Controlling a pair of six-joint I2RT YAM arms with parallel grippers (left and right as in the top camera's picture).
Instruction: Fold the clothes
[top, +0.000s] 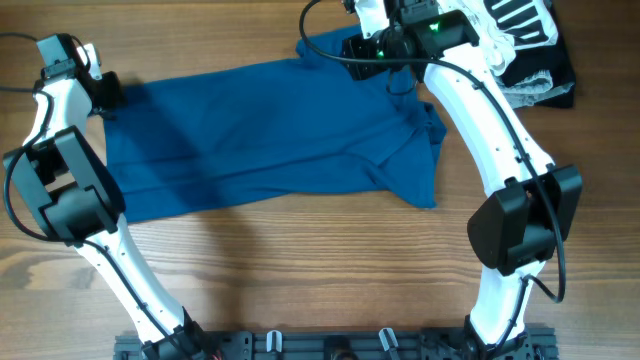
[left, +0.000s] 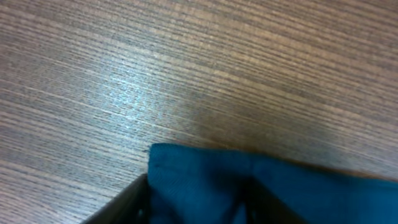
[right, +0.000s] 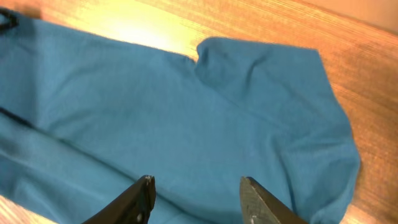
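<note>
The deep-blue clothes (top: 270, 130) lie spread and wrinkled across the wooden table, with a sleeve bunched at the right. My left gripper (top: 108, 95) is at the garment's far left corner. In the left wrist view its jaws (left: 199, 205) stand apart with the blue fabric's corner (left: 280, 193) lying between them, low over the table. My right gripper (top: 365, 48) hovers over the garment's top right edge. In the right wrist view its jaws (right: 196, 183) are open and empty above the blue cloth (right: 186, 112).
A white black-striped garment (top: 520, 20) and dark folded garments (top: 545, 85) lie at the back right corner, just beyond the right arm. Bare wooden table (top: 300, 270) runs along the front.
</note>
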